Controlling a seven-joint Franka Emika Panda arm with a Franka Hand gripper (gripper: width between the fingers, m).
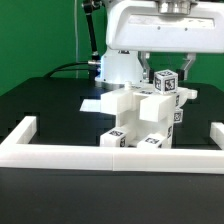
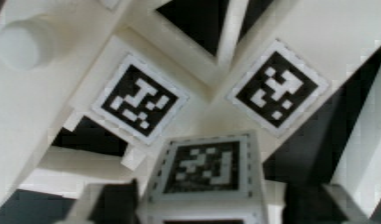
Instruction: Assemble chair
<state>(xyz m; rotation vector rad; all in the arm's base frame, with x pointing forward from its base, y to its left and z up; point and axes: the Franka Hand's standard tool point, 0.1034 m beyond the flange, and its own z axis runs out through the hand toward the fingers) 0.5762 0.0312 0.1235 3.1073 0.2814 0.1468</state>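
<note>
The chair [image 1: 143, 118] stands just right of centre in the exterior view, on the black table [image 1: 40, 110] behind the white frame [image 1: 110, 152]. The gripper [image 1: 167, 70] straddles its topmost block [image 1: 165, 82]; whether the jaws clamp it cannot be told.

The exterior view is bright and evenly lit, and the light seems to fall from above the chair [image 1: 148, 118]. The chair's top faces glare almost pure white and lose their edges, while the sides facing the camera are greyer. The table [image 1: 40, 110] around the chair stays near black with little detail. The whole picture is coarse and soft. The wrist view is blurrier. The chair's tags [image 2: 142, 97] have fuzzy edges, and the gaps between its pieces sink into deep shadow.
</note>
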